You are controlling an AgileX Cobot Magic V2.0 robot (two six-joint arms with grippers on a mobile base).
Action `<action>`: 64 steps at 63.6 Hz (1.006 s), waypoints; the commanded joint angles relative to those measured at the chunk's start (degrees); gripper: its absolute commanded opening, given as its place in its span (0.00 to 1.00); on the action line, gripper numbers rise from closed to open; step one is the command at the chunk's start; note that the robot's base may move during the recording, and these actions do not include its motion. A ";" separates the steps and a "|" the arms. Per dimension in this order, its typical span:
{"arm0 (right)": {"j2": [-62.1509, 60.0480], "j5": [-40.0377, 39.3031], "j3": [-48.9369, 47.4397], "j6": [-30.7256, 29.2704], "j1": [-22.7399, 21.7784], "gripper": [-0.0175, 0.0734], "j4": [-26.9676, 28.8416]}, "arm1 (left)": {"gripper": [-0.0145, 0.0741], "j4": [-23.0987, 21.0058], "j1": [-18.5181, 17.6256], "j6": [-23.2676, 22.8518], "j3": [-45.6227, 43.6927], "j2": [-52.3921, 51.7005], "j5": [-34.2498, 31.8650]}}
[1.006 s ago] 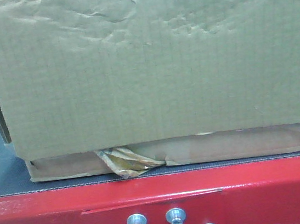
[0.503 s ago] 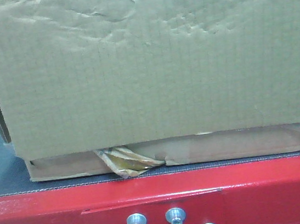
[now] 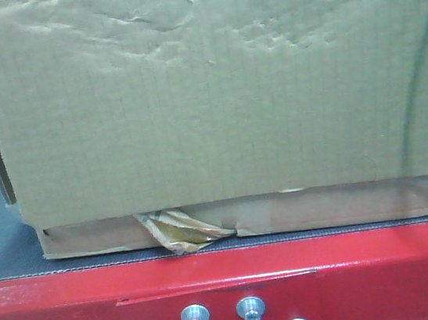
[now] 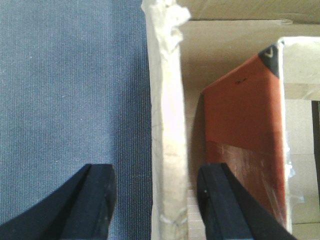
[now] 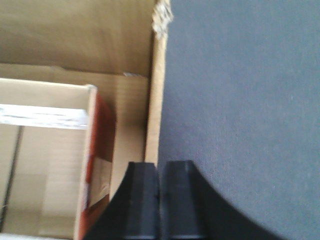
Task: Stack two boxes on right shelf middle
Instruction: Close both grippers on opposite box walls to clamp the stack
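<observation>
Big box point(image 3: 213, 89) sits on flat box point(image 3: 331, 206) on table point(image 3: 58, 295). R gripper point(image 5: 159, 172) clamped on its right wall; L gripper point(image 4: 156, 180) apart, straddling left wall, which runs straight btwn fingers point(image 4: 95, 205); closing prob next.

The left gripper point(image 4: 156, 172) is seen as two matte black fingers point(image 4: 95, 205) — wedge-shaped, broad at the base and narrowed to blunt, rounded tips. The right gripper point(image 5: 159, 167) is built of the same black fingers point(image 5: 180, 200) — smooth-faced, flat-topped, with softly bevelled edges.
</observation>
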 commanded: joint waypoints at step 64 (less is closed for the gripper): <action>4.86 -0.16 6.06 1.31 -0.28 0.44 2.37 | 0.48 0.30 0.33 -0.52 2.08 0.16 -0.25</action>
